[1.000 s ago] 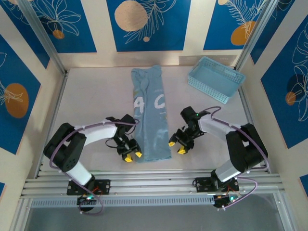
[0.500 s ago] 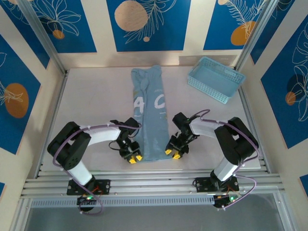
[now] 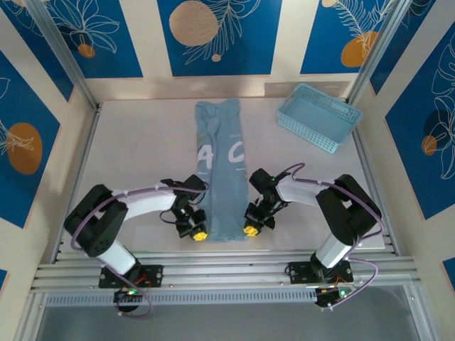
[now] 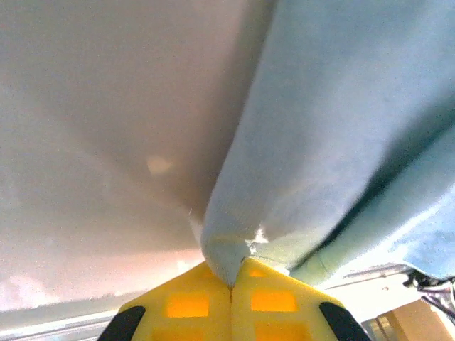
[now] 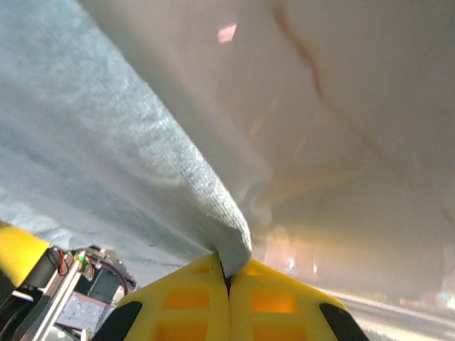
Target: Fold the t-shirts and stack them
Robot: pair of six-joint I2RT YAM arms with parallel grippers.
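While clamped shut on the near hem corners of the t-shirt (image 3: 222,167), left gripper (image 3: 200,234) at seven o'clock, right gripper (image 3: 250,229) at five, equally close. Beyond, narrow folded cloth, long axis running six to twelve o'clock.

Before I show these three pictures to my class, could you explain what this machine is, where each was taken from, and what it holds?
It is two robot arms bolted side by side. One picture looks down from above; the others come from a camera on each wrist. On the table lie a light blue t-shirt, folded into a long strip, and a light blue plastic basket. The left gripper and right gripper each pinch a near corner of the t-shirt, closed on the cloth.
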